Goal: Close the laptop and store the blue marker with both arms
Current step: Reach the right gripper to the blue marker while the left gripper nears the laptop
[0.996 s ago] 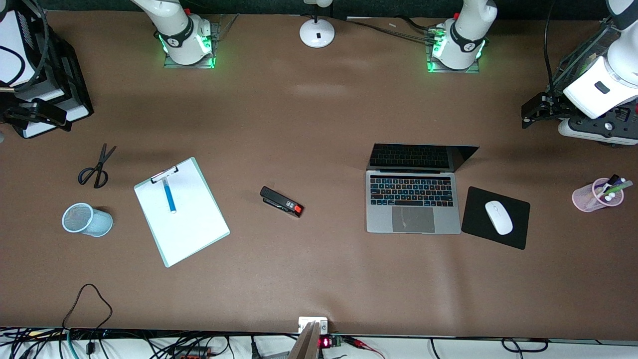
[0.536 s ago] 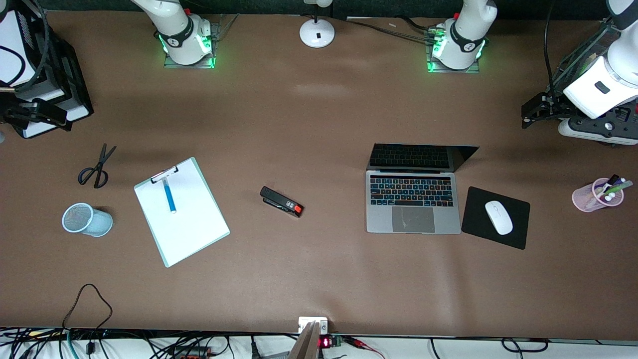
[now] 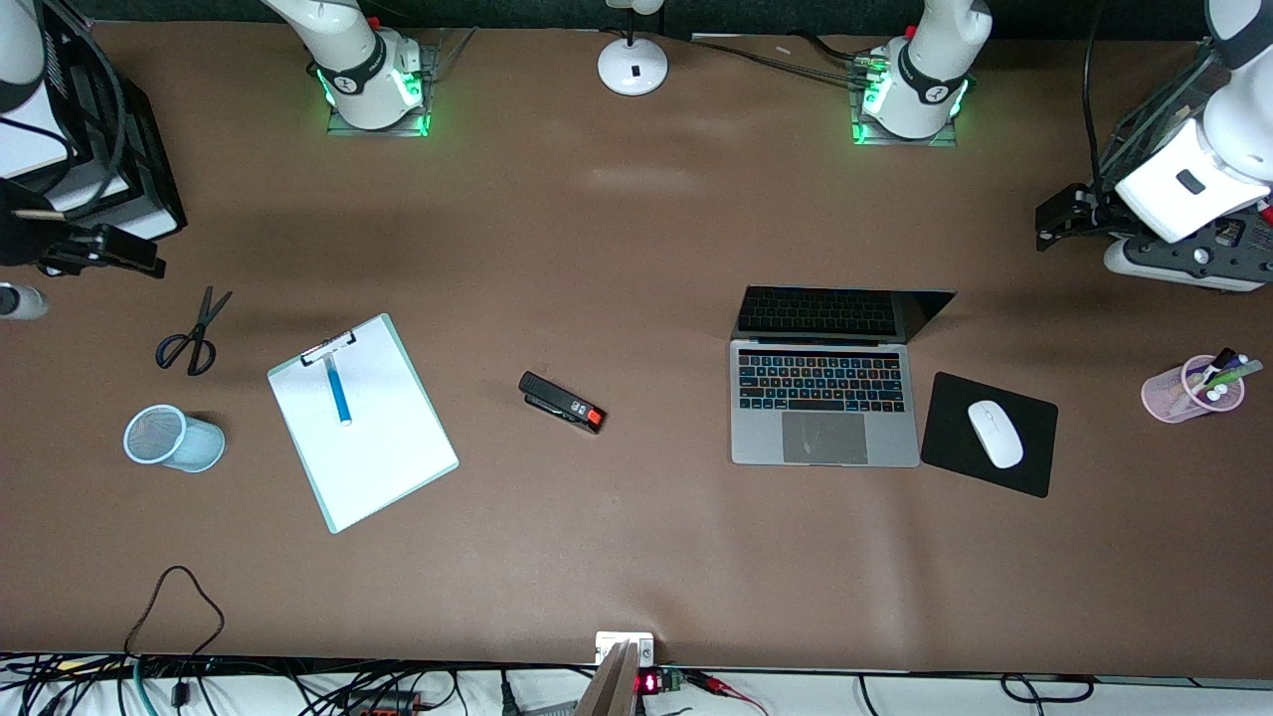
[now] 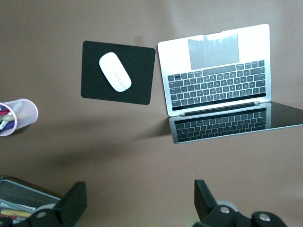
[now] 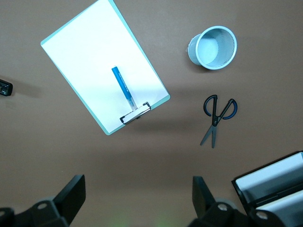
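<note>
At the right arm's end of the table, the right gripper [image 5: 135, 198] hangs high over bare tabletop with its fingers spread wide and nothing between them. The blue marker [image 3: 339, 389] lies well apart from it on the white clipboard [image 3: 363, 423], its upper end tucked under the clip. A light-blue mesh cup [image 3: 174, 439] stands between the clipboard and the table's end, and a pair of scissors [image 3: 193, 334] lies farther from the front camera than the cup. A black stapler [image 3: 562, 402] with a red end lies near the middle of the table.

Toward the left arm's end, the laptop [image 3: 823, 398] sits open, its screen raised, keyboard lit. Just beside it lies a black mouse pad [image 3: 1034, 467] with a white mouse [image 3: 996, 434] on it, and a pink cup [image 3: 1191, 390] of mixed markers stands near the table's end. The left gripper [image 4: 137, 203] hovers over bare table, well apart from the laptop, fingers wide apart and empty. Both arms are raised at the table's ends.
</note>
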You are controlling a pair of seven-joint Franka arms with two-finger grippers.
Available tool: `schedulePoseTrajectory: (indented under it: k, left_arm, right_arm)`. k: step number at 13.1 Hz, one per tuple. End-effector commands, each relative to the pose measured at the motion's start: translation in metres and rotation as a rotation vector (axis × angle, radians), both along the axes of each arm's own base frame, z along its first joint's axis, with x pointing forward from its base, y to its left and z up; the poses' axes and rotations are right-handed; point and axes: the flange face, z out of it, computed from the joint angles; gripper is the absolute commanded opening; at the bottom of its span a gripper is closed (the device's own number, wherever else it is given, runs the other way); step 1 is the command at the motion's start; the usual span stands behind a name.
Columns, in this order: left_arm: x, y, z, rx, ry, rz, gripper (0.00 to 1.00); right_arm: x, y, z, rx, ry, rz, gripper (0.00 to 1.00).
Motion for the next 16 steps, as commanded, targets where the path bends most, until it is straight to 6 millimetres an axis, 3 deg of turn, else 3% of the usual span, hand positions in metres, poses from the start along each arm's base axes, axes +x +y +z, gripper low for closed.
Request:
schedulePoseTrajectory:
  k: [1, 2, 3, 4, 5, 6, 7, 9, 11, 16]
  left_arm:
    - [0.011, 0.003, -0.016, 0.007, 0.042, -0.003, 1.00]
    - [0.013, 0.002, -0.020, 0.006, 0.049, -0.003, 1.00]
    - [0.014, 0.002, -0.025, 0.006, 0.062, -0.003, 0.84]
    - [0.012, 0.003, -0.027, 0.007, 0.082, -0.004, 0.53]
    - [0.009, 0.002, -0.029, 0.008, 0.105, -0.003, 0.30]
    - [0.006, 0.000, -0.031, 0.005, 0.133, -0.004, 0.13]
    - [0.003, -0.002, -0.033, -0.019, 0.156, 0.005, 0.09]
    - [0.000, -0.004, -0.035, -0.032, 0.181, 0.009, 0.05]
    - [-0.006, -0.005, -0.039, -0.030, 0.209, 0.013, 0.03]
    - [-0.034, -0.029, -0.053, -0.091, 0.296, 0.148, 0.02]
  right_arm:
    - [0.018, 0.006, -0.024, 0.000, -0.003, 0.011, 1.00]
    - [0.025, 0.011, -0.030, -0.001, -0.020, 0.021, 1.00]
    - [0.033, 0.013, -0.038, -0.004, -0.037, 0.025, 1.00]
    - [0.040, 0.015, -0.048, -0.009, -0.049, 0.031, 1.00]
    - [0.048, 0.022, -0.061, -0.011, -0.054, 0.043, 1.00]
    - [0.054, 0.032, -0.072, -0.013, -0.059, 0.057, 1.00]
    - [0.061, 0.050, -0.084, -0.016, -0.074, 0.086, 1.00]
    - [0.076, 0.064, -0.112, -0.021, -0.097, 0.110, 1.00]
    - [0.085, 0.081, -0.154, -0.023, -0.065, 0.169, 1.00]
    - [0.097, 0.085, -0.234, -0.019, -0.023, 0.282, 1.00]
